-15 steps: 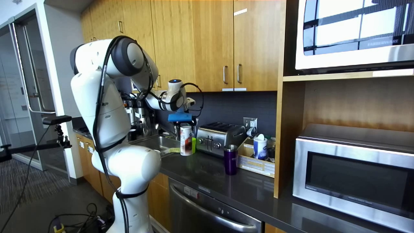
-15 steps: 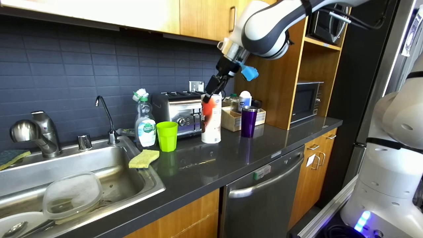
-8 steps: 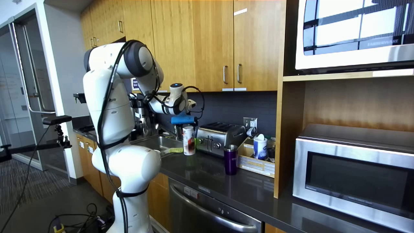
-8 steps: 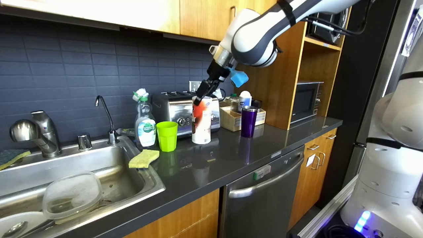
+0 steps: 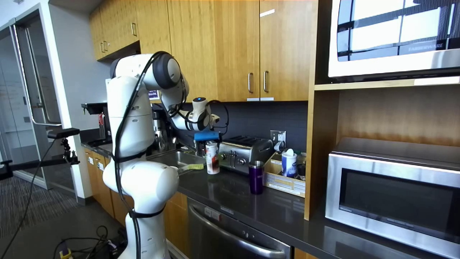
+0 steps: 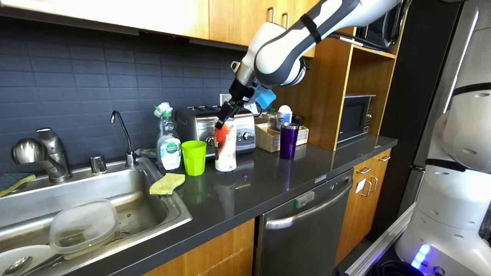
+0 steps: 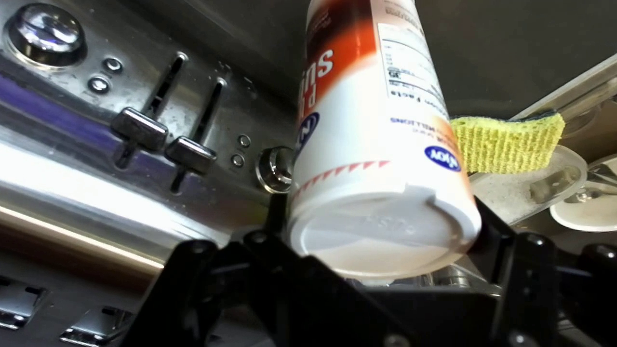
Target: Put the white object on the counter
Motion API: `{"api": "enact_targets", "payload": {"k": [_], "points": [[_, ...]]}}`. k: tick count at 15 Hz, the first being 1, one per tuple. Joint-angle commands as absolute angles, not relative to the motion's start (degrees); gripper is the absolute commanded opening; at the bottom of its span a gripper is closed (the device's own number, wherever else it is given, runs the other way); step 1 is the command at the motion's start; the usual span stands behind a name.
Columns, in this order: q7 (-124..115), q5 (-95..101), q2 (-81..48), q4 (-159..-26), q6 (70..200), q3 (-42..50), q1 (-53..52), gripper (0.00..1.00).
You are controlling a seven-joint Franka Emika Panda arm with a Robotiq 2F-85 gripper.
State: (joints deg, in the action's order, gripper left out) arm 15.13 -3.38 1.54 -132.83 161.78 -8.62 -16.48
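The white object is a tall white canister with a red and brown print (image 6: 227,149); it also shows in an exterior view (image 5: 212,160). In the wrist view the canister (image 7: 371,120) sits between the fingers, its white lid toward the camera. My gripper (image 6: 225,120) is shut on the canister near its lid end, one black finger on each side (image 7: 383,217). In an exterior view the far finger is hidden behind the canister. The canister leans slightly, low over the dark grey counter (image 6: 249,191); I cannot tell whether its base touches.
A steel toaster (image 6: 205,122) stands close behind the canister. A green cup (image 6: 194,158), dish soap (image 6: 168,147) and yellow sponge (image 6: 167,184) are toward the sink (image 6: 180,214). A purple tumbler (image 6: 288,141) and wooden box (image 6: 268,138) stand on the other side.
My gripper and the canister have moved together, toward the green cup and sink and slightly down. The canister has gone from near upright to a slight lean. The grip is unchanged.
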Motion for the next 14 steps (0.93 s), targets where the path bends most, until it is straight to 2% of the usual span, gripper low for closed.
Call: {"api": "enact_targets", "payload": {"k": [1, 12, 14], "points": [[13.9, -2.0, -1.8, -129.5, 163.0, -10.1, -14.9, 0.61], [12.9, -2.4, -4.9, -128.0, 163.9, -11.1, -12.7, 0.61], [12.8, -2.6, -3.7, -128.6, 163.3, -11.1, -12.5, 0.95]]}}
